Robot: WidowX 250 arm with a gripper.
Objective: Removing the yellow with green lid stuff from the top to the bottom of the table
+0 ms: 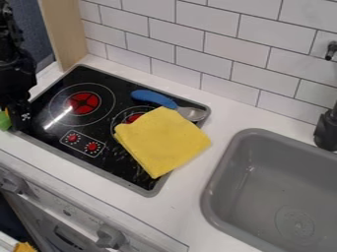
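The black gripper hangs at the left edge of the camera view, low over the stove's left corner. Right beside it, cut off by the view's edge, is a green thing with a bit of yellow at its top. The gripper overlaps its right side, and whether it is held cannot be made out.
A yellow cloth lies over the right part of the black stove, partly covering a blue-handled spoon. The grey sink is at the right, a tiled wall behind. A yellow-orange thing shows at the bottom left.
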